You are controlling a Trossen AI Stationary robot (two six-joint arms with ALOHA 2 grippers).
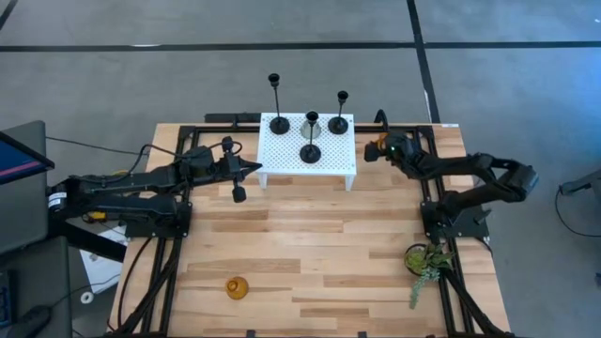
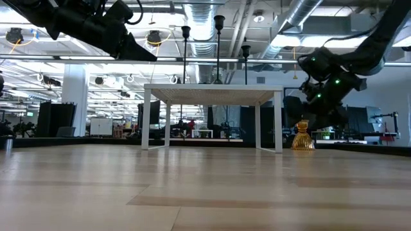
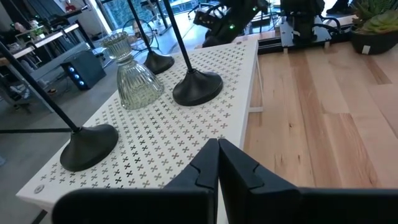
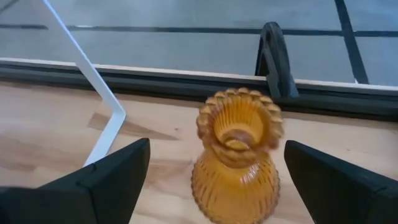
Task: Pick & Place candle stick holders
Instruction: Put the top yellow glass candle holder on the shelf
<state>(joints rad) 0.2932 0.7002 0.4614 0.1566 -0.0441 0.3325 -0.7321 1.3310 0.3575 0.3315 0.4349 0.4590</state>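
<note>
A white perforated stand [image 1: 282,155] sits at the table's far middle. On its top stand three black thin-stemmed candle stick holders [image 1: 279,123] [image 1: 310,153] [image 1: 340,122] and a clear glass one [image 3: 132,78], each on its base. An amber glass holder [image 4: 235,168] stands upright on the table just right of the stand; the open fingers of my right gripper [image 4: 217,146] are on either side of it, apart from it. A second amber holder [image 1: 237,287] rests near the front left. My left gripper [image 1: 254,169] hovers shut at the stand's left edge.
A green plant sprig in a pot [image 1: 424,261] stands at the right edge of the table. One white leg of the stand [image 4: 93,81] is close beside the amber holder. A black arched fitting [image 4: 273,56] rises at the far edge behind it. Bare wood [image 1: 319,244] fills the middle.
</note>
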